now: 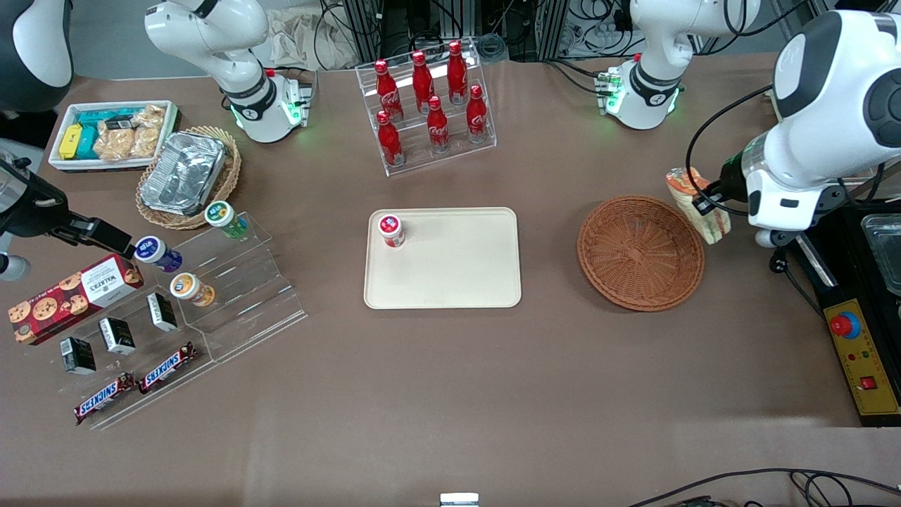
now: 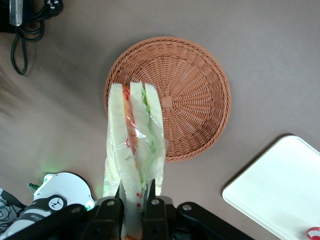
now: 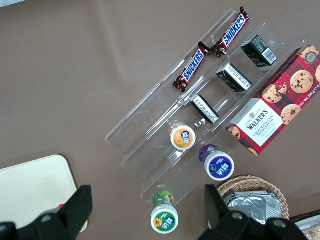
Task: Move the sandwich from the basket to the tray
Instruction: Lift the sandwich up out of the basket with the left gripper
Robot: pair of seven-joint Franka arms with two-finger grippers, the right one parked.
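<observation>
The gripper [image 2: 134, 206] hangs above the table, its fingers [image 2: 152, 204] clamped on one end of the wrapped sandwich [image 2: 134, 145]. The sandwich's long axis runs out from the fingers, its free end over the basket's [image 2: 200, 100] rim, with the tray [image 1: 450, 267] well apart.

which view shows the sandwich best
The left wrist view: the sandwich hangs wrapped from the end effector, shut on it, above the basket, its layers plain. The front view shows it edge-on beside the basket, partly hidden by the arm. The right wrist view misses it.
</observation>
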